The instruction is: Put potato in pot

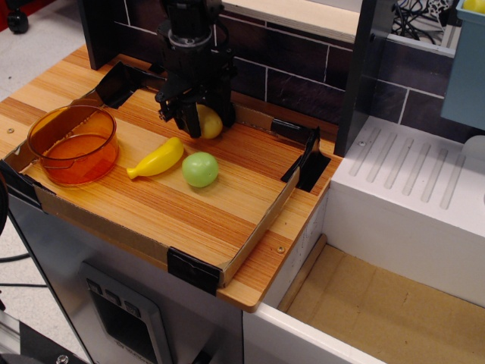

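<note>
One stage looks about done: the black pincer (198,121) is down over the potato (210,122), fingers drawn in against its sides, so I judge the grasp made. Whether the potato sits on the wooden surface (189,205) or just clear of it, I can't tell from this angle. Everything else is left: lift, carry, release.

The orange pot (73,144) sits well to the left of the potato, near the surface's left edge, nothing inside it but its own tinted floor. Between potato and pot, a bit nearer the camera, lies the yellow banana toy (158,159); the green ball (200,169) rests just in front of the potato, close to the banana's thick end.

Arm pose: it drops almost straight down from the top of the frame, wrist vertical, fingers pointing at the surface, its body hiding the potato's left half. My call: raise first, or the banana may get clipped on the way to the pot.
</note>
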Action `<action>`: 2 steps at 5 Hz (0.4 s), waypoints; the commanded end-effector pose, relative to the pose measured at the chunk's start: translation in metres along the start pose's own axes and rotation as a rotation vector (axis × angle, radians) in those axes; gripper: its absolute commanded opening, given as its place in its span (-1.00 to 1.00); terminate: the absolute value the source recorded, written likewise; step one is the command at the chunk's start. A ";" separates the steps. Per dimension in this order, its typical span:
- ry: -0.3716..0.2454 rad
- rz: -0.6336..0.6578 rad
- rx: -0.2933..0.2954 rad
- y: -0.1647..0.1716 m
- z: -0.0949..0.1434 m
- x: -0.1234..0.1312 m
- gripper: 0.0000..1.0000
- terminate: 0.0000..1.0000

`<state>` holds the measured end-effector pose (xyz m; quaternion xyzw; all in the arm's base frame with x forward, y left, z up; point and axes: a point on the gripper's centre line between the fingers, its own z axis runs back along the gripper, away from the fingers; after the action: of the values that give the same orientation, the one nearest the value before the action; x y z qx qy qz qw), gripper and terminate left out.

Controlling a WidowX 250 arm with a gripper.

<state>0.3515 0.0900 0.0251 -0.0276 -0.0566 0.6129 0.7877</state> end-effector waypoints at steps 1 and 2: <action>0.043 -0.019 -0.158 0.000 0.081 0.023 -1.00 -1.00; 0.088 -0.027 -0.169 0.018 0.101 0.038 -1.00 -1.00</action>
<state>0.3186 0.1213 0.0969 -0.1126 -0.0267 0.5956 0.7949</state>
